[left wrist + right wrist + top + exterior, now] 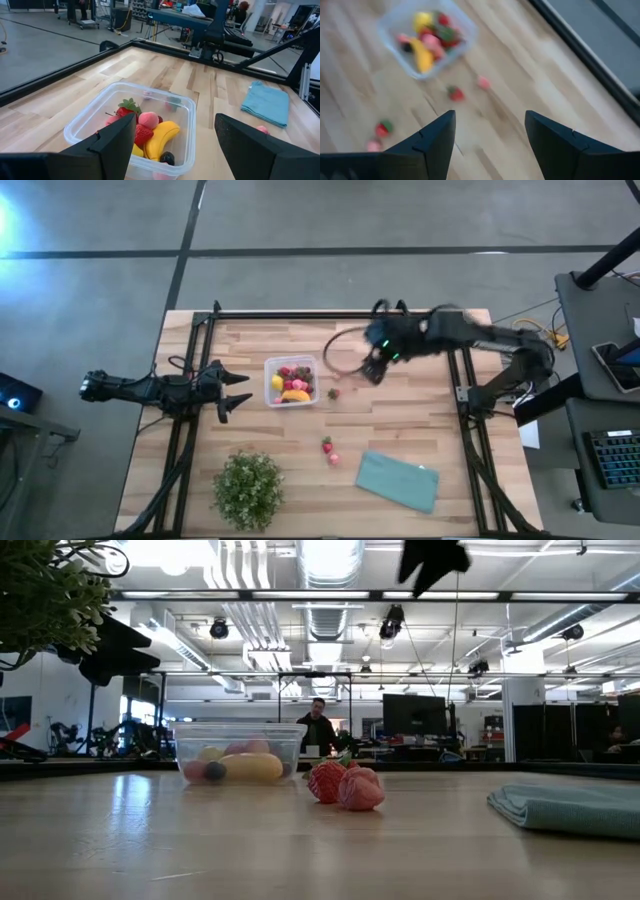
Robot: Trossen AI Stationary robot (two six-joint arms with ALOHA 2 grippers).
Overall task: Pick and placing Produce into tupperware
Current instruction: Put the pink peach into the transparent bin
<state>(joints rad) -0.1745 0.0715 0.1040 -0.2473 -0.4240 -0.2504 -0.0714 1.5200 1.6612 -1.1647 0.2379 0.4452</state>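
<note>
Picking target: loose strawberry (334, 392) on the worktop (450, 450), just beside the tupperware (291, 380) on its right-arm side, near the right hand (372, 368).
Direction from right hand: down and toward the tupperware; in the right wrist view, strawberry (455, 93) ahead of the spread, empty fingers (436, 135).
Nearer arm: right; left hand (233, 392) open and empty, on the tupperware's far side.
Other strays: two fruits (329, 451) together nearer the teal cloth (399, 480).
Tupperware contents: banana (159, 140) and berries already inside.
Long axis: strawberry too small to tell.
</note>
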